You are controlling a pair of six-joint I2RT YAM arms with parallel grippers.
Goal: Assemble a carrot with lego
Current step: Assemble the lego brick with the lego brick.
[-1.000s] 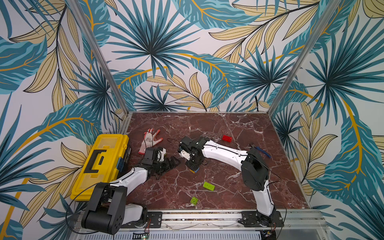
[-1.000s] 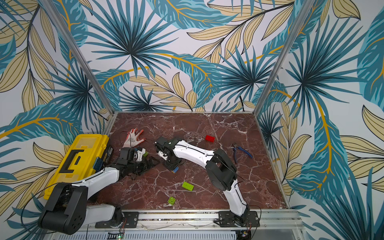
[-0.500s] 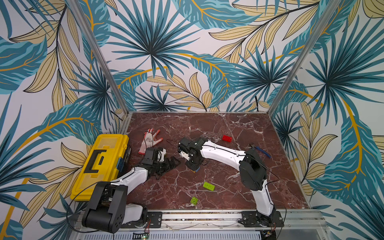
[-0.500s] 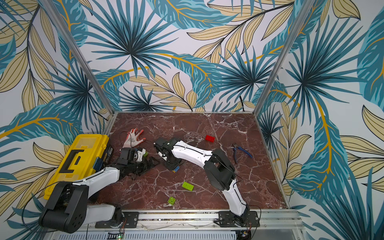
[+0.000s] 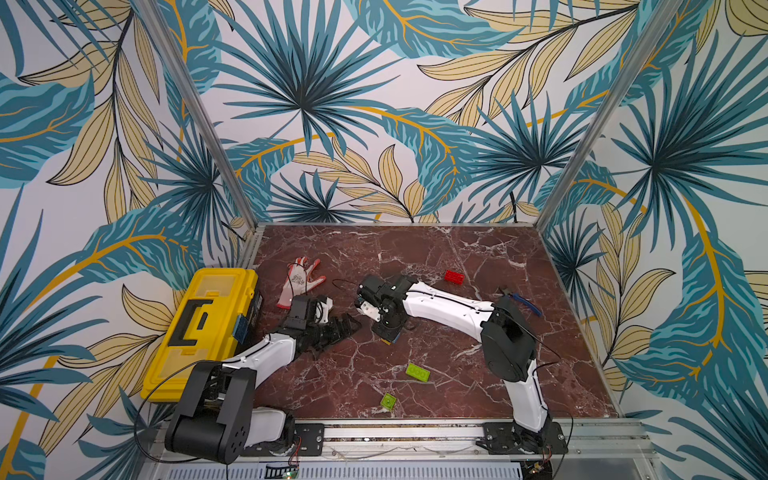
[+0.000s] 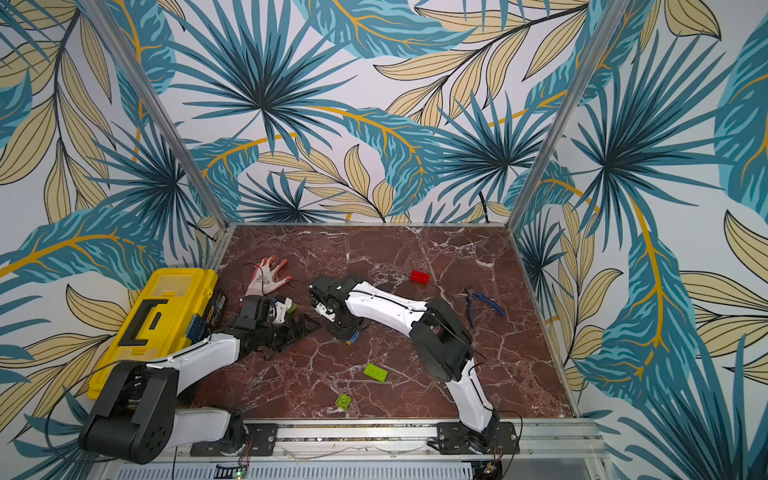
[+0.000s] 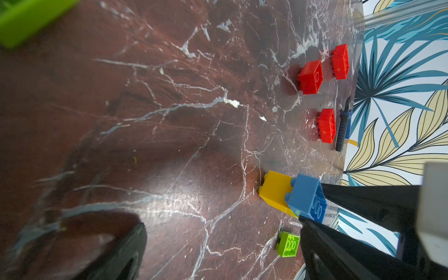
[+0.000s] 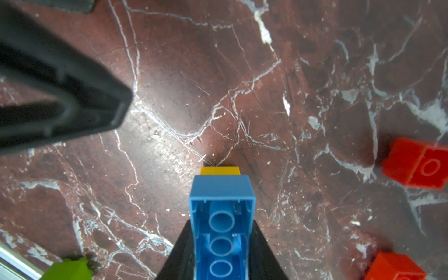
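My right gripper (image 8: 221,232) is shut on the long sides of a blue lego brick (image 8: 221,194), hollow underside facing the camera. The blue brick presses onto a yellow-orange brick (image 7: 276,191) that rests on the marble; this pair is the carrot's tip. In both top views the pair shows under the right gripper (image 5: 386,332) at mid-table. My left gripper (image 5: 345,326) lies low just left of it, open and empty, one finger (image 8: 72,97) near the stack. Loose red bricks (image 7: 311,76) (image 7: 327,126) (image 5: 454,276) and lime green bricks (image 5: 417,372) (image 5: 388,401) lie around.
A yellow toolbox (image 5: 208,328) stands at the table's left edge, beside my left arm. A white and red glove (image 5: 297,278) lies behind the left gripper. Blue-handled pliers (image 5: 521,301) lie at the right. Another green brick (image 6: 292,307) sits by the left wrist.
The right arm's elbow has swayed slightly. Both grippers and the bricks keep their places.
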